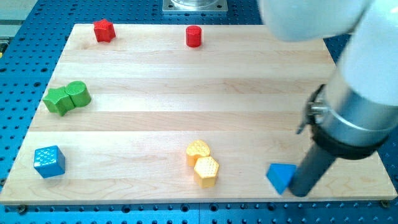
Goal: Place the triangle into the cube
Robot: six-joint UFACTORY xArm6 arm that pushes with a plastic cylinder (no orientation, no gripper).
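Blue triangle (281, 177) near the wooden board's (186, 81) bottom right edge, touching my tip (300, 191) on its right; plain rod, gripping nothing. Blue cube (49, 161) far off at bottom left. Between them, yellow heart (198, 151) touching yellow hexagon (206, 171); green star (58, 100) against green cylinder (79, 94) at left; red star (104, 30) and red cylinder (194, 36) along the top.

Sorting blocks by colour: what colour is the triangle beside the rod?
Blue. The triangle sits at the camera view's bottom right, just left of my tip.
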